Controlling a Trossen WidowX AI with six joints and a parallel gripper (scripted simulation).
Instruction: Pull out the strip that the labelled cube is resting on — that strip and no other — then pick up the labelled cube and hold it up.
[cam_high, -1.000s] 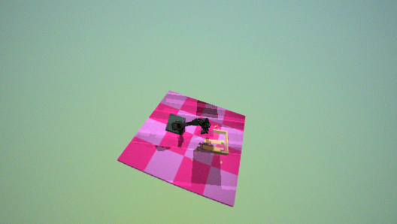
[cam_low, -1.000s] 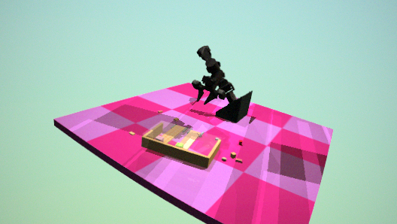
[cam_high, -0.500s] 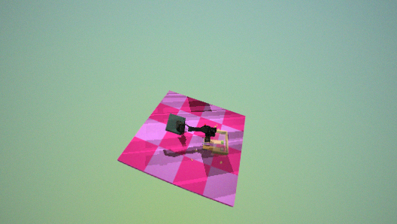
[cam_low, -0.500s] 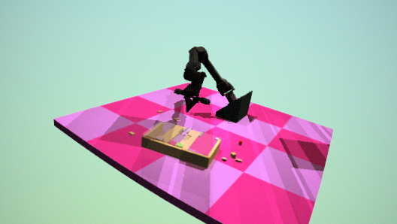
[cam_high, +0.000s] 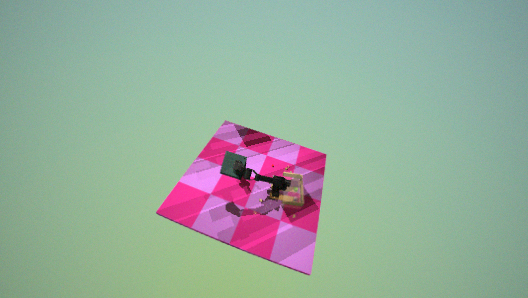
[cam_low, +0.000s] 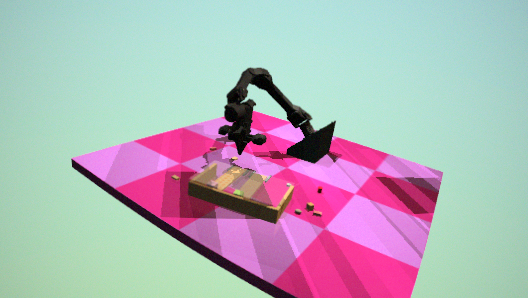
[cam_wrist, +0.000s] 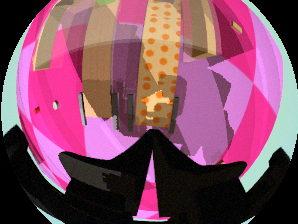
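Note:
A plain tan strip (cam_low: 251, 187) (cam_wrist: 99, 65) and an orange-dotted strip (cam_low: 226, 179) (cam_wrist: 162, 42) lie side by side in a wooden tray (cam_low: 235, 203) (cam_high: 302, 189). A green cube (cam_low: 238, 192) is at the far end of the plain strip, partly cut off at the top of the wrist view. A pinkish cube (cam_low: 213, 184) is at the far end of the dotted strip. I cannot read a label on either cube. My gripper (cam_wrist: 153, 133) (cam_low: 240, 151) is shut and empty, its tips above and just in front of the dotted strip's near end.
Thin grey upright posts flank both strips' near ends, one (cam_wrist: 82, 109) left of the plain strip and one (cam_wrist: 174, 115) right of the dotted strip. Outside the tray lie a red piece (cam_low: 320, 189), a tan block (cam_low: 310, 206) and another small tan piece (cam_low: 175, 177) (cam_wrist: 236, 26).

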